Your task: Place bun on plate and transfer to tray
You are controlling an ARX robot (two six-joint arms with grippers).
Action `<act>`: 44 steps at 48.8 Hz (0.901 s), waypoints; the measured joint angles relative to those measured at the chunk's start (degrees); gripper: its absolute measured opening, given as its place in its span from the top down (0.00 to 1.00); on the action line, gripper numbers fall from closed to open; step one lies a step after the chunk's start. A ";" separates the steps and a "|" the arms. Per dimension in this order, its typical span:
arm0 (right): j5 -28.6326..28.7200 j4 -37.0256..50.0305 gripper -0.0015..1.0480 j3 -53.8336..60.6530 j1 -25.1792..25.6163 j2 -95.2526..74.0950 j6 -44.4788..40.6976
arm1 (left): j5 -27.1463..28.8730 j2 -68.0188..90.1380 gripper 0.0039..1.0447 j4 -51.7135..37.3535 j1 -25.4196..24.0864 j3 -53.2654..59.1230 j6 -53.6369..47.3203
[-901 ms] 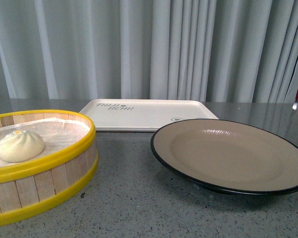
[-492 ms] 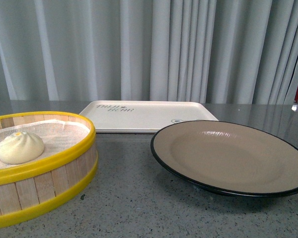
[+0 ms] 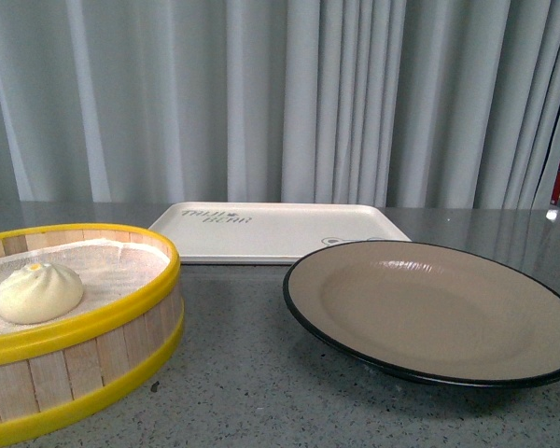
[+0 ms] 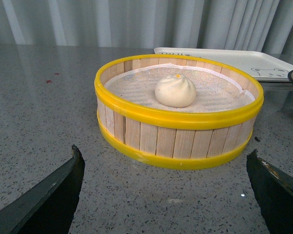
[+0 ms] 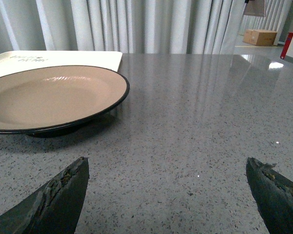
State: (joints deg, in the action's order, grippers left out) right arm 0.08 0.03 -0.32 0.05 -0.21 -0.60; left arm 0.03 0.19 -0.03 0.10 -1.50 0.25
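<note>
The bun [image 3: 38, 292] rests on the white liner inside the yellow-rimmed steamer basket [image 3: 93, 350], off-centre toward the basket's 9 o'clock side as the front view shows it; it is not yet on the plate [image 3: 420, 303]. In that view the plate stands on the worktop [image 3: 252, 383] at 3 o'clock from the basket, near it but apart from it; the tray [image 3: 280, 231] lies behind both, at about 11 o'clock from the plate and just beside its far rim. Neither arm shows in the front view. The left hand [image 4: 164, 161] is spread wide and carries nothing; its wrist view puts the basket, and the bun within it, squarely between its two dark fingers [image 4: 49, 195] and straight ahead at 12 o'clock. The right hand [image 5: 166, 161] is likewise spread and empty; it looks along bare worktop, with the plate ahead at about 10 o'clock. Judgement: the left hand is the nearer to the bun and is the one to take it. The bun is round and has no long axis, so finger orientation is free; the basket wall stands between hand and bun, so the approach should clear the yellow rim from above before descending.
</note>
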 joint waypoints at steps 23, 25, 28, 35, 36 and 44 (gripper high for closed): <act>0.00 0.00 0.08 0.00 0.00 0.00 0.00 | 9.35 5.81 0.06 -1.18 2.10 -1.03 6.16; 0.00 0.00 0.08 0.00 0.00 0.00 0.00 | 9.79 12.13 0.06 -6.49 1.86 -2.19 7.93; 0.02 0.00 0.08 0.00 0.00 0.00 0.00 | 6.80 20.61 0.06 -15.10 0.28 -4.52 8.63; 0.00 0.00 0.08 0.00 0.00 0.00 0.00 | 3.04 37.35 0.06 -28.98 -0.59 -13.92 4.07; 0.00 0.00 0.08 0.00 0.00 0.00 0.00 | 2.21 39.08 0.06 -29.22 -0.46 -15.23 3.15; 0.00 0.00 0.08 0.00 0.00 0.00 0.00 | -1.88 50.77 0.06 -20.98 2.40 -26.47 -1.40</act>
State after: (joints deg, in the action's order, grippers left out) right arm 0.08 0.03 -0.32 0.05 -0.21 -0.60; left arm -1.85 50.96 -21.02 2.50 -27.97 -1.15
